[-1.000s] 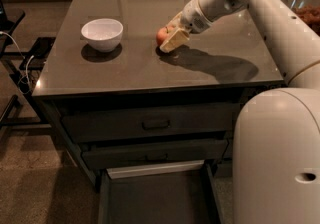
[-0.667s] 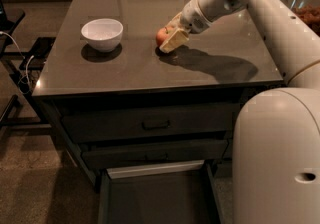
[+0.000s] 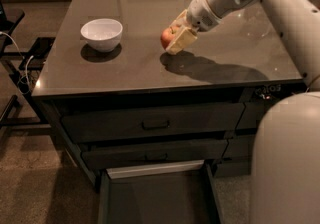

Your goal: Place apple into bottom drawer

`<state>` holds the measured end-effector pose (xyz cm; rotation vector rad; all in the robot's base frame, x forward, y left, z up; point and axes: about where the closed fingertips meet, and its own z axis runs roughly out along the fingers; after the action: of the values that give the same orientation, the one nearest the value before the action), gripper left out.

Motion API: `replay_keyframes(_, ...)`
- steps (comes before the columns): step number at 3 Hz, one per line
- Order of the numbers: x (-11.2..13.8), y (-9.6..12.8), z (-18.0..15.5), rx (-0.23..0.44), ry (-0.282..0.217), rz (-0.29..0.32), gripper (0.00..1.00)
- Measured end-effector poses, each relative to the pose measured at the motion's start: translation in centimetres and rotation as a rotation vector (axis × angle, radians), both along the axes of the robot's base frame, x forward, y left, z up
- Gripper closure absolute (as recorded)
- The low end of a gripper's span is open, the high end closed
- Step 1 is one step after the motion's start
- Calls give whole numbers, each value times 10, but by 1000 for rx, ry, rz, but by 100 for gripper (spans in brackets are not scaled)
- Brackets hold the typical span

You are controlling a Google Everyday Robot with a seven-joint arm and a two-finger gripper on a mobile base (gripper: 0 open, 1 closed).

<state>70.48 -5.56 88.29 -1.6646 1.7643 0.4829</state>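
The claw (image 3: 172,36) clasps the apple (image 3: 165,38) near the bench (image 3: 150,75) middle. The bottom drawer (image 3: 155,200) stands open below the front edge.

Indoor kitchen-style counter setup, more workplace than home; office or lab, can't tell. Cues: 1 dark grey cabinet with a glossy tabletop (image 3: 240,68), 2 shut drawers (image 3: 155,124) with bar handles, bottom drawer (image 3: 155,200) pulled open under them. 1 white bowl (image 3: 101,33) and 1 apple (image 3: 166,38) on the tabletop give the food-area feel. Speckled carpet-like floor (image 3: 40,183) and loose cables (image 3: 22,70) at the view's left edge. My gripper (image 3: 174,41) is at the apple, mid tabletop.
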Motion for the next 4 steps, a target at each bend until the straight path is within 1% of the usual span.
replay_keyframes(1, -29, -8, 18, -34, -46, 19, 100)
replay_keyframes(2, -72, -23, 31, -72, -79, 30, 100)
replay_keyframes(3, -122, -44, 35, -104, -109, 20, 100)
replay_keyframes(4, -173, -61, 34, -94, -161, -8, 100)
